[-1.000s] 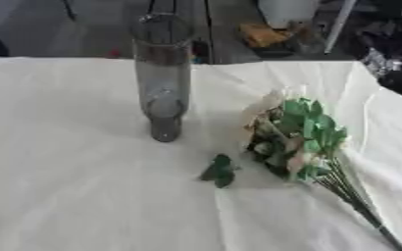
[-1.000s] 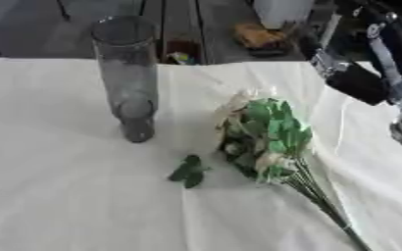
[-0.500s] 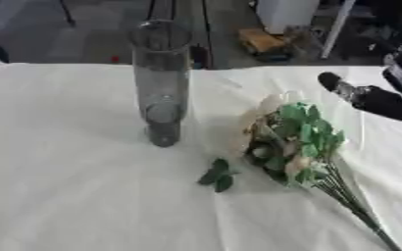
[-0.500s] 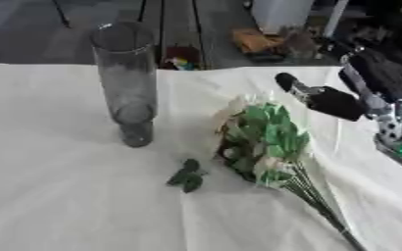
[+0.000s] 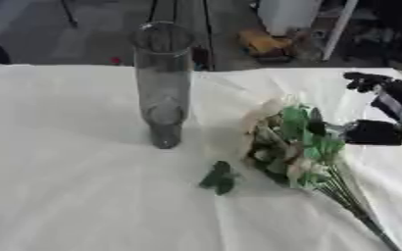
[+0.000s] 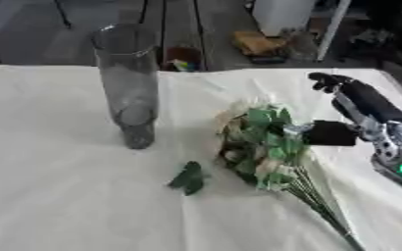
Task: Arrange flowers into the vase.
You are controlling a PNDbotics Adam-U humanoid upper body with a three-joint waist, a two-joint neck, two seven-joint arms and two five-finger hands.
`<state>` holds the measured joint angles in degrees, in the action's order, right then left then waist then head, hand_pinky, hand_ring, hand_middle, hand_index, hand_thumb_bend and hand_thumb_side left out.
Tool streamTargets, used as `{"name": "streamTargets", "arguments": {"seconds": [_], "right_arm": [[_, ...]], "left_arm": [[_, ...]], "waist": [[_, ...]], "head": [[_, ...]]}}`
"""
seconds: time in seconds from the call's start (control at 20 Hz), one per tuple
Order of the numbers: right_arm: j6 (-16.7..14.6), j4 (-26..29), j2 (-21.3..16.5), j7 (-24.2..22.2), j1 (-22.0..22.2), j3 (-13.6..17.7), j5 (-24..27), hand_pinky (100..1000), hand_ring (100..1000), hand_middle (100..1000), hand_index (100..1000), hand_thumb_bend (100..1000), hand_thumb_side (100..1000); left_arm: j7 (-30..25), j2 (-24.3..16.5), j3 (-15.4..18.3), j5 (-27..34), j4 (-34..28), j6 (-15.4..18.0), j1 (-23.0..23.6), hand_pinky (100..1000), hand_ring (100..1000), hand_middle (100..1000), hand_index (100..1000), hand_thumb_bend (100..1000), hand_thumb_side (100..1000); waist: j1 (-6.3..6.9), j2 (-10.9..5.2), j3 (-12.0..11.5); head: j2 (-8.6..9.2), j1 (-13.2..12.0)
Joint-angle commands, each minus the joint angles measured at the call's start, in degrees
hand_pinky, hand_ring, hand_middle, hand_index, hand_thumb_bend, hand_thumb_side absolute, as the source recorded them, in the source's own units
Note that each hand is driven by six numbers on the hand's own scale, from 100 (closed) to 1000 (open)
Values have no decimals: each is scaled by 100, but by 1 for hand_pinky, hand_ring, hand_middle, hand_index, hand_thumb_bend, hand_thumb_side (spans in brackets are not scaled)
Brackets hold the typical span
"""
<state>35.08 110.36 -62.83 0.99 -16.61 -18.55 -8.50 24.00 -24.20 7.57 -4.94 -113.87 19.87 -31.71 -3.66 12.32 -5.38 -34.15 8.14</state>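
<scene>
Right hand [image 6: 346, 115] spread, thumb at bouquet [image 6: 260, 147] heads; vase [image 6: 129, 83] upright, well left; loose leaf sprig [image 6: 187, 178] on tablecloth [image 6: 59, 196]

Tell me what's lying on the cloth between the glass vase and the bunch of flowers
Mostly bare white cloth separates the vase from the bouquet. In the left eye view, only a small loose green sprig lies nearer the camera, below that gap.
</scene>
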Motion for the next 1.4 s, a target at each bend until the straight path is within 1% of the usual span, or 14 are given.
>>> {"name": "streamTargets", "arguments": {"seconds": [0.05, 0.1, 0.2, 0.35, 0.6, 0.85, 0.9, 0.95, 1.2, 1.4], "right_arm": [[507, 350, -124, -712, -28, 237, -166, 763, 918, 858, 1000, 803, 706], [591, 388, -95, -943, -10, 278, -291, 761, 917, 860, 1000, 793, 706], [647, 415, -45, -1260, 52, 319, -486, 749, 904, 859, 1000, 788, 699], [663, 422, 3, -1483, 184, 351, -548, 745, 899, 856, 1000, 775, 691], [560, 423, 16, -1464, 416, 405, -519, 736, 887, 839, 997, 761, 688], [520, 423, 43, -1432, 600, 366, -451, 735, 884, 840, 995, 753, 674], [528, 423, 53, -1434, 627, 350, -452, 736, 885, 842, 996, 751, 647], [552, 423, 66, -1443, 660, 327, -456, 737, 886, 844, 996, 745, 667], [719, 423, 191, -1473, 788, 276, -425, 736, 885, 841, 990, 748, 655], [760, 423, 265, -1510, 806, 220, -357, 727, 877, 832, 981, 742, 634]], "left_arm": [[-10, -85, 3, 18, -73, -6, -48, 779, 879, 883, 939, 173, 1000], [-8, -85, 4, 16, -73, -7, -48, 780, 879, 882, 934, 172, 1000], [-12, -82, 4, 10, -73, -9, -45, 780, 879, 881, 926, 171, 1000], [-10, -77, 6, 7, -73, -11, -53, 780, 879, 881, 926, 172, 1000], [2, -93, 13, -5, -73, -11, -50, 780, 879, 880, 926, 172, 1000], [11, -84, 16, -14, -73, -16, -49, 781, 879, 880, 926, 171, 1000], [11, -84, 16, -16, -73, -17, -51, 781, 879, 880, 926, 172, 1000], [13, -82, 16, -18, -73, -17, -53, 781, 879, 880, 926, 171, 1000], [30, -66, 28, -27, -73, -21, -42, 781, 880, 881, 927, 171, 1000], [28, -48, 21, -28, -73, -25, -49, 781, 880, 882, 927, 170, 1000]], "waist": [[14, -83, 19], [12, -82, 22], [10, -77, 32], [13, -66, 45], [13, -59, 67], [12, -44, 87], [12, -41, 88], [12, -36, 88], [13, -8, 108], [17, 13, 118]], "head": [[72, -23], [77, -27], [85, -39], [98, -44], [80, -56], [68, -58], [67, -57], [69, -54], [77, -47], [86, -45]]}}
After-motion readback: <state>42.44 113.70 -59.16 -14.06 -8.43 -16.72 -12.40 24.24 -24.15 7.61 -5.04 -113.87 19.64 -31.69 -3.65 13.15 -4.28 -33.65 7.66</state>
